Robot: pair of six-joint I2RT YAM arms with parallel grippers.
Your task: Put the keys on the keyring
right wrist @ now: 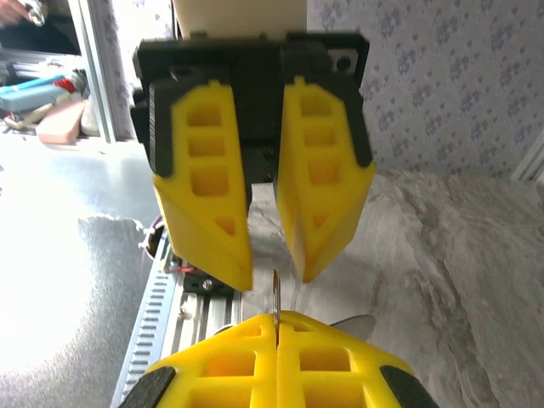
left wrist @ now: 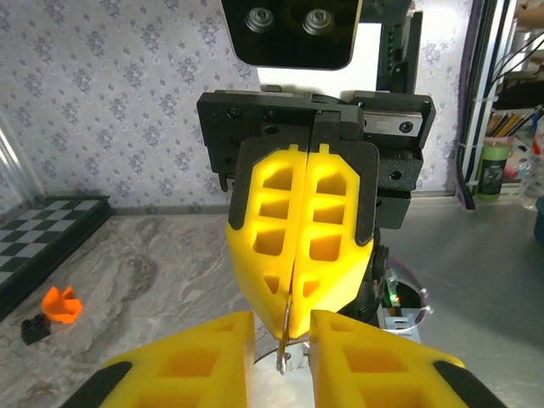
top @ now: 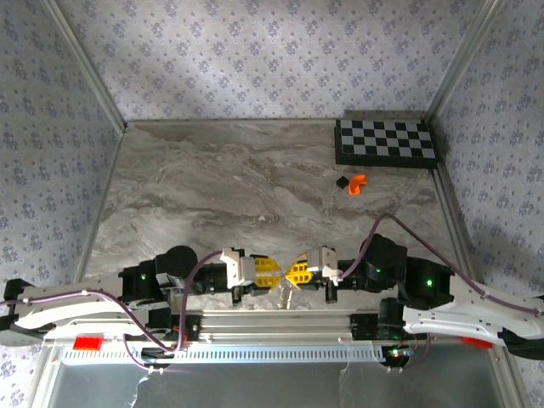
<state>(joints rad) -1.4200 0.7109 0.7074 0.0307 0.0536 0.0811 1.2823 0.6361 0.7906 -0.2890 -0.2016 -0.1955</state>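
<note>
My two grippers meet tip to tip above the table's near edge. My right gripper (top: 295, 272) (right wrist: 276, 321) (left wrist: 291, 325) is shut on a thin silvery metal loop seen edge-on, which I take for the keyring (left wrist: 286, 342) (right wrist: 275, 293). The loop sticks out past its yellow fingertips. My left gripper (top: 274, 272) (left wrist: 282, 320) (right wrist: 276, 274) is open. Its fingers stand on either side of the keyring's free end, with a gap on both sides. The keys are only partly in view.
A small orange piece (top: 357, 183) (left wrist: 61, 303) and a black piece (top: 342, 181) lie at the back right, near a checkerboard (top: 387, 143). A metal rail (top: 272, 323) runs along the near edge under the grippers. Patterned walls close in the table.
</note>
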